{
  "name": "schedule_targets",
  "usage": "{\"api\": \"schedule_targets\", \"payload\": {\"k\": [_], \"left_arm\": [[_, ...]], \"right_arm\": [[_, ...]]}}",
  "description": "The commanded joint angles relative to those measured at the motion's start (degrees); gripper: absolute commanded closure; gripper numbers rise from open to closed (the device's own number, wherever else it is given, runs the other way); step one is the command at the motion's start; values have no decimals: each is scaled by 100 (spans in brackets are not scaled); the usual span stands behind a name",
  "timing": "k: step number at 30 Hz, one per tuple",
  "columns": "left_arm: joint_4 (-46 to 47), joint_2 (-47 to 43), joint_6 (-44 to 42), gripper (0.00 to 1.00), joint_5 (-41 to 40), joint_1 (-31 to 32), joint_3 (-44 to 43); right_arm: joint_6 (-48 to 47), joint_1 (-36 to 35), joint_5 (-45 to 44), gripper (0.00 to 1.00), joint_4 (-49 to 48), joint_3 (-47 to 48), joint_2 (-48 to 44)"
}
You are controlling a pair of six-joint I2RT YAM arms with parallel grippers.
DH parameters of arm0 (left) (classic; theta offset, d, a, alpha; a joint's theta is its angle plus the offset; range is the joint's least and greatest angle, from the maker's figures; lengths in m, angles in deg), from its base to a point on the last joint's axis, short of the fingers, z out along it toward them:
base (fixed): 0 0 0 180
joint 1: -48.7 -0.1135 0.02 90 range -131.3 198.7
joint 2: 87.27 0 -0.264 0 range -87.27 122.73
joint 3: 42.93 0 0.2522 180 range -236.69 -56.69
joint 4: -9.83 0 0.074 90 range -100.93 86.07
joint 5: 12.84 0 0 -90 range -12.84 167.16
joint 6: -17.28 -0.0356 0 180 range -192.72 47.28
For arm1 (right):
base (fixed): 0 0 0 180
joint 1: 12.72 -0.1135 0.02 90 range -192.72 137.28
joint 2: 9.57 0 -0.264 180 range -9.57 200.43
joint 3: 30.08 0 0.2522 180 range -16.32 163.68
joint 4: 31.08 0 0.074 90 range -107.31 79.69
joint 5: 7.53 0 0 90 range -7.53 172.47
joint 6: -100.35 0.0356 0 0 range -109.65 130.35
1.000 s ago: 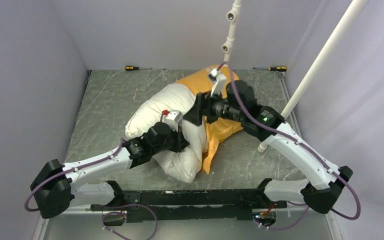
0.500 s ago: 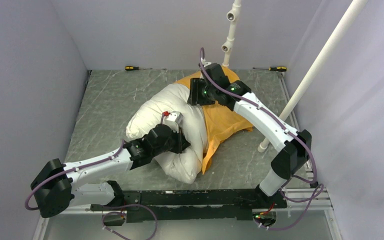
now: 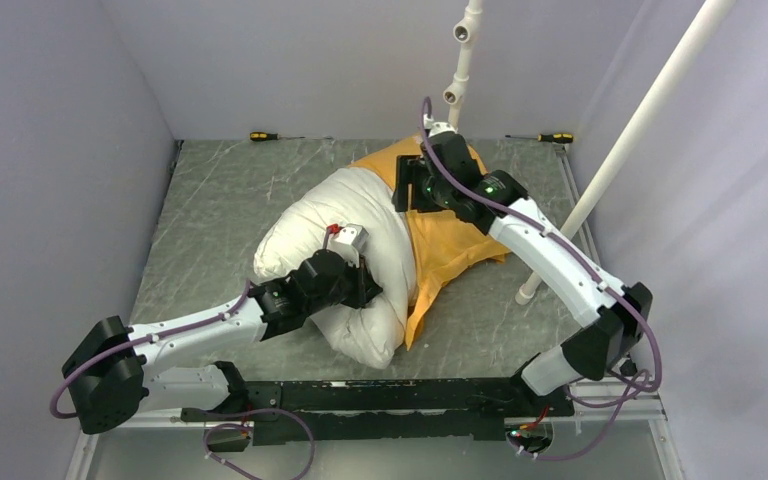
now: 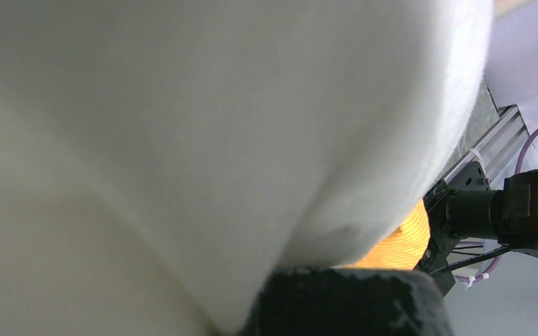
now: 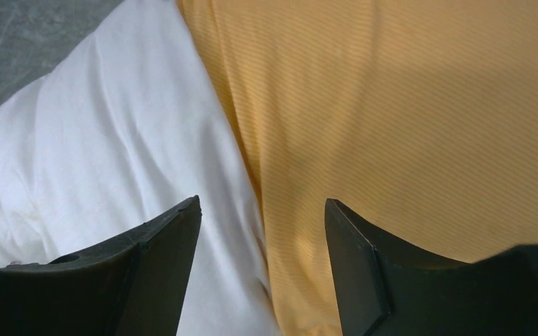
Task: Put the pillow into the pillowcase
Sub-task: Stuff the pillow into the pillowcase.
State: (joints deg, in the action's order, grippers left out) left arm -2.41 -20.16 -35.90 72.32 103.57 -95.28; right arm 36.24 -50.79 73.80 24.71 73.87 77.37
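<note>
A: The pillow (image 3: 310, 235) lies bunched at the frame's centre. Only its right end is inside the pillowcase (image 3: 450, 250), centre right, so I think it could jam at the mouth.

B: The left gripper (image 3: 365, 288), lower centre, is closed, pressing into the pillow. The right gripper (image 5: 260, 210) is spread over the pillowcase's edge and may pinch both layers.

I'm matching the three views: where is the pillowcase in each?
Top external: pillowcase right of centre.
Left wrist: an orange sliver at lower right.
Right wrist: fills the upper right.
Shared landmark: the white pillow against it.
</note>
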Motion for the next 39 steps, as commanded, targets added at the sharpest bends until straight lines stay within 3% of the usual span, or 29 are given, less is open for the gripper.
{"api": "schedule_targets", "payload": {"k": [1,8,16,17,19,20,24,26,28,34,37,39], "left_arm": [[230,207,10,100,-26,58,13],[168,217,-16,100,-46,83,-17],[95,185,-35,100,-78,94,-46],[109,180,-33,100,-86,94,-36],[95,171,-37,100,-87,94,-47],[76,171,-39,100,-75,98,-56],[-137,118,-47,100,-83,103,-126],[-404,14,28,100,-169,103,-96],[-371,-150,80,100,-270,103,28],[-480,-550,-83,100,-645,103,-6],[-467,-528,-343,100,-657,103,-279],[-402,-456,-465,100,-684,96,-540]], "right_arm": [[-41,210,-118,32,-278,-53,-343],[-292,345,386,47,-285,24,269],[-248,335,778,45,-644,-199,297],[-256,335,774,55,-635,-159,335],[-295,335,640,93,-454,30,499],[-328,335,559,100,-317,173,602],[-531,337,799,100,-33,862,624],[-618,344,1378,100,28,1244,460],[-645,344,2517,100,-158,1509,246],[111,237,6496,100,-1435,1227,-9],[473,-236,7139,100,-2154,661,-143],[378,-669,7231,100,-2001,724,-39]]}}
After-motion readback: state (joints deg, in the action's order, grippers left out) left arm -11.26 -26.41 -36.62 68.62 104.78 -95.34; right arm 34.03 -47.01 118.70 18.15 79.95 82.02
